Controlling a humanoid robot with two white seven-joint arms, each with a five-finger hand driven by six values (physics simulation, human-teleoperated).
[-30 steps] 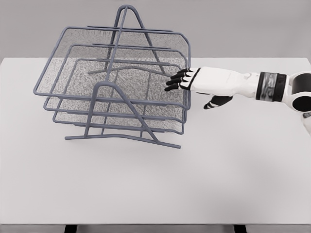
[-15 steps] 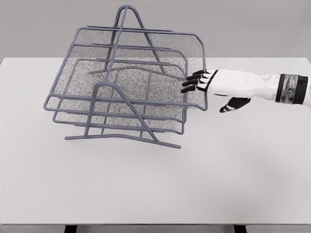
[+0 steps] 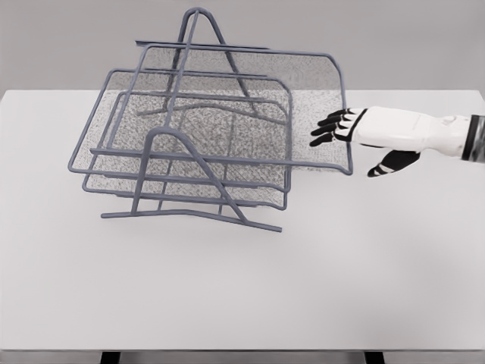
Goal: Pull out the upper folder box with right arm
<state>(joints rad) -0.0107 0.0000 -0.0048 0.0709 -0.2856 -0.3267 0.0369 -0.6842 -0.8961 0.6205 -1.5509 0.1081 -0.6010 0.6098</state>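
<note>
My right robot hand is hooked over the near right edge of the upper folder box, dark fingers curled through the mesh wall, thumb hanging free below; the grasp is a finger hook, not a full clench. Compared with one second ago, my robot hand has travelled away from the rack frame, toward my own right side, and the upper folder box has followed it: its right rim, formerly level with the rims of the two lower trays, now projects well beyond them. The lower trays and the rack frame, to the left of my robot hand, have not shifted on the table. I judge the extraction as partly complete: the box's left portion remains inside the frame. The continued pull should stay level, since the hook grip could slip. My left arm is not visible.
</note>
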